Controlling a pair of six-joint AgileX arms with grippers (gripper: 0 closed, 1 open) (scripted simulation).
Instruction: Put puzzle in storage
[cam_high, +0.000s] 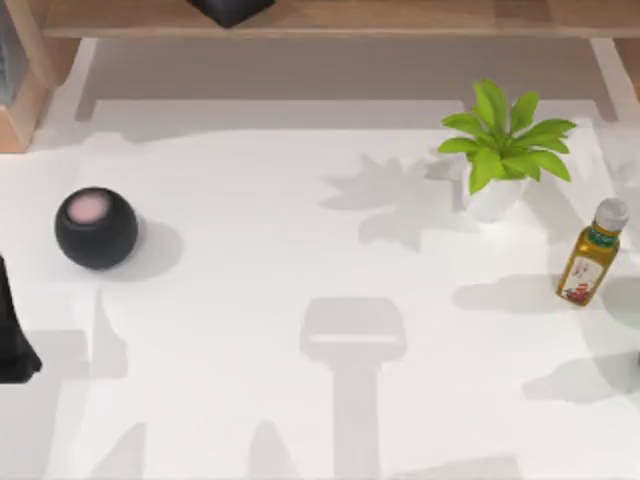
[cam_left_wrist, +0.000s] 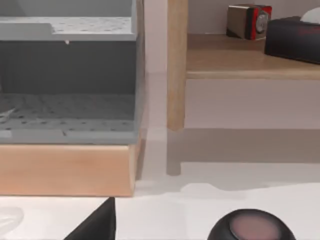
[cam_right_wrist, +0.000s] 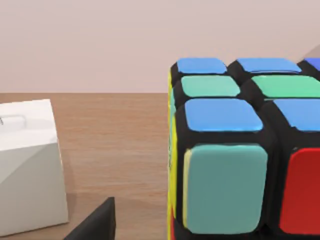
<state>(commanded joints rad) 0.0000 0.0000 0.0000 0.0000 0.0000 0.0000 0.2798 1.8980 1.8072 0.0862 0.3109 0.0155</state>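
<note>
Puzzle cube (cam_right_wrist: 240, 150) close before right gripper — on wood surface; finger state unclear.

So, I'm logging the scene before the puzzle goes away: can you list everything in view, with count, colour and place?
puzzle cube: 1, blue, green, red and yellow stickers, on a wooden surface, close to the right wrist camera
white box: 1, white, beside the cube
round speaker: 1, black with pink top, table's left
potted plant: 1, green in a white pot, table's right rear
bottle: 1, yellow, table's right edge
storage bin: 1, grey, on wood
left arm: 1, black, table's left edge
</note>
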